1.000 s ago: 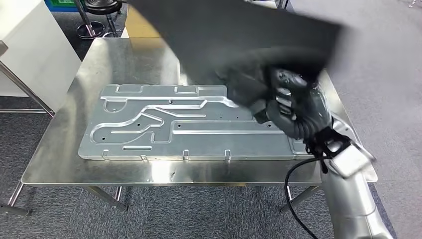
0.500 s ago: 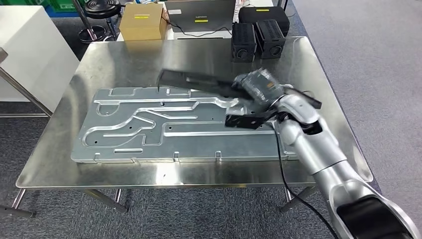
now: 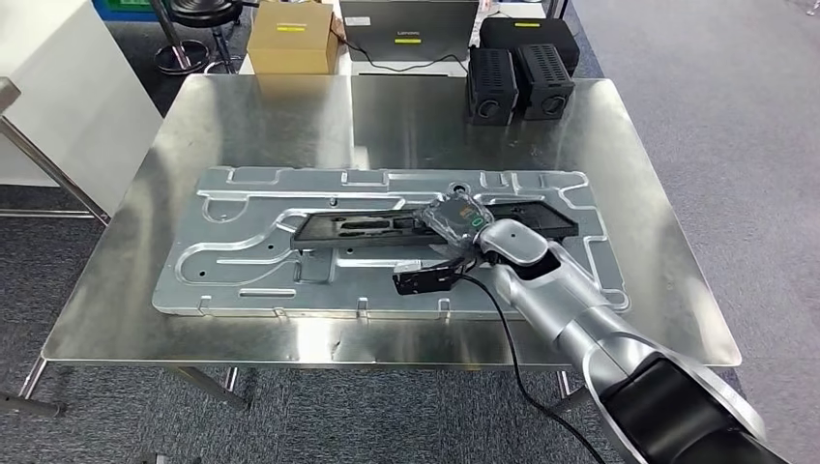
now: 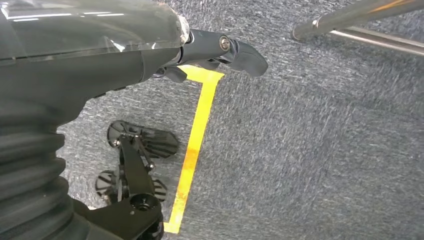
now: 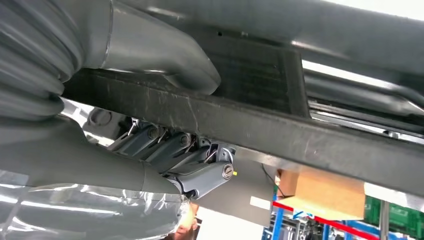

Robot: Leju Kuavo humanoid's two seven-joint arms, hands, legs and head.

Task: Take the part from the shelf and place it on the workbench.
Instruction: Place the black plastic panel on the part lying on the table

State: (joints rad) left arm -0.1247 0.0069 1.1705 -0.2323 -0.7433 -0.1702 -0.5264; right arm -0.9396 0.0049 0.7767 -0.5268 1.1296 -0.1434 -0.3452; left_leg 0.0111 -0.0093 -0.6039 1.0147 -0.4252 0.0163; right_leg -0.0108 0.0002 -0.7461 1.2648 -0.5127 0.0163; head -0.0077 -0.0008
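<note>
A long flat black part point(image 3: 358, 227) lies lengthwise across the stamped metal panel point(image 3: 242, 266) on the steel workbench point(image 3: 271, 126). My right hand point(image 3: 459, 220) grips the part near its middle, low over the panel. In the right wrist view the thumb point(image 5: 165, 50) lies over one face of the black part point(image 5: 300, 135) and the darker fingers point(image 5: 200, 175) curl against its other face. Whether the part's full length rests on the panel I cannot tell. My left hand point(image 4: 100, 45) hangs over the carpet holding nothing, one finger point(image 4: 235, 50) stretched out.
At the workbench's far edge stand a cardboard box point(image 3: 287, 39), a laptop point(image 3: 411, 29) and two black boxes point(image 3: 517, 72). A white cabinet point(image 3: 58, 87) stands at the left. A black cable point(image 3: 508, 338) trails from my right forearm past the bench's front edge.
The black part has come down from close before the camera onto the metal panel, still in my right hand. The arm has stretched forward and the head view has shifted slightly.
</note>
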